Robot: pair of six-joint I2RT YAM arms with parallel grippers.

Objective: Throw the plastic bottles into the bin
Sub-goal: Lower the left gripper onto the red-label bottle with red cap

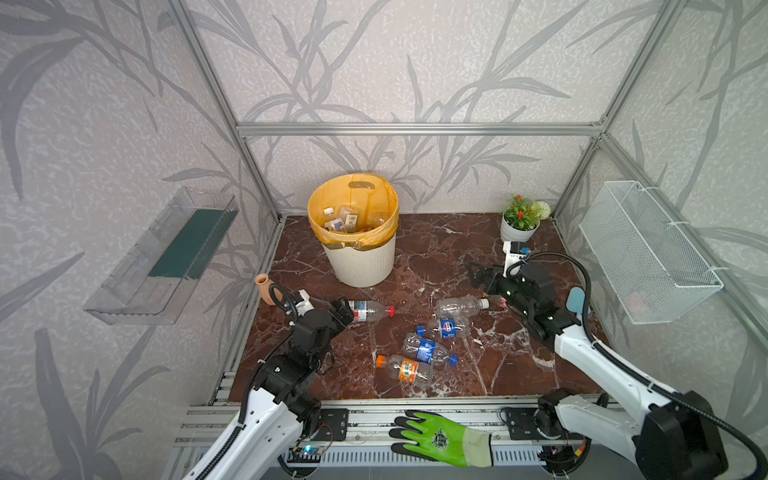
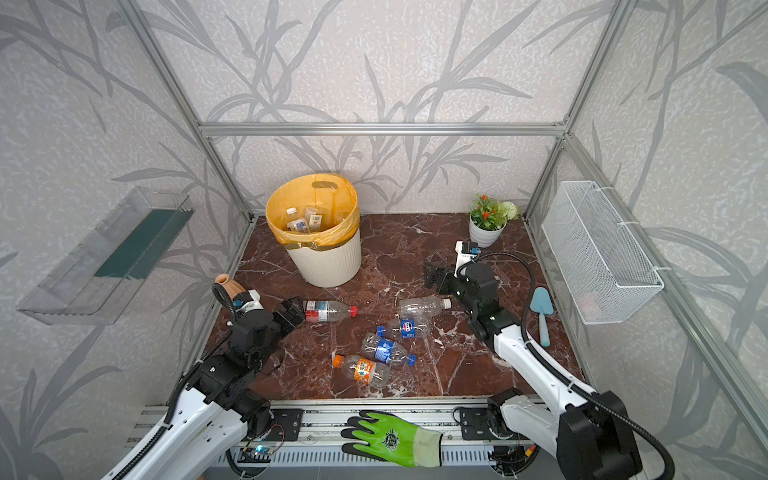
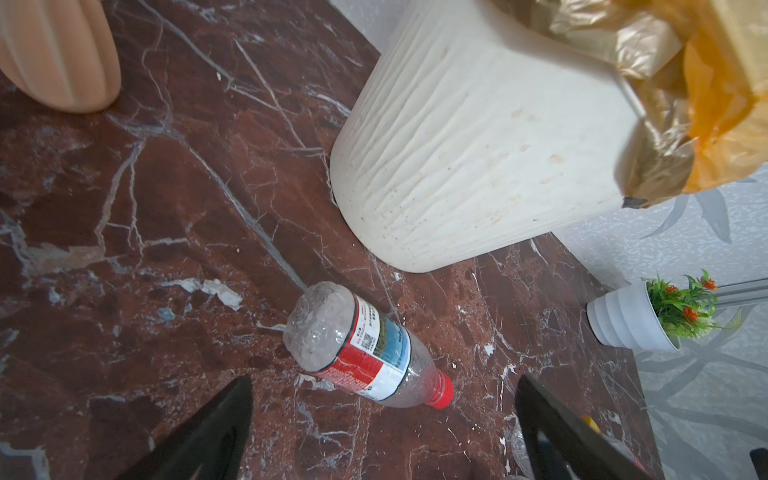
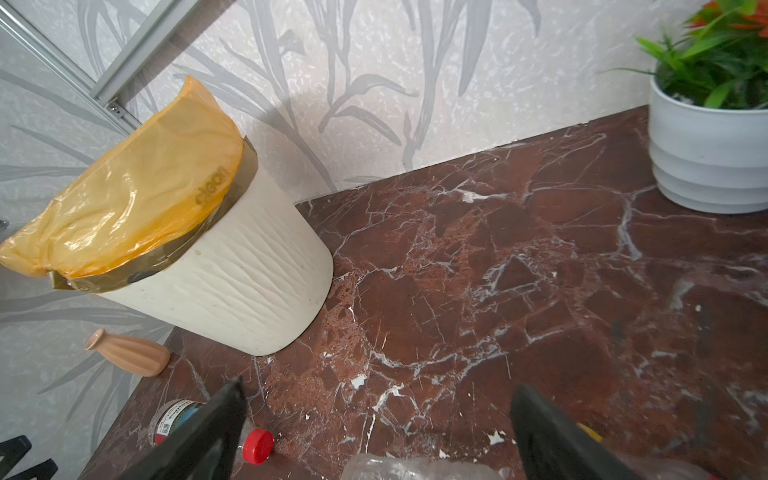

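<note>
Both top views show a few bottles (image 1: 343, 218) already in the bin (image 1: 359, 266), but at least five more lie on the floor (image 1: 436, 257), so much is left to do. The left wrist view shows up close the red-cap bottle (image 3: 361, 353), lying just in front of the left gripper (image 1: 347, 312). That gripper is spread wide and empty, and the right gripper (image 1: 478, 276) is spread wide and empty too.
</note>
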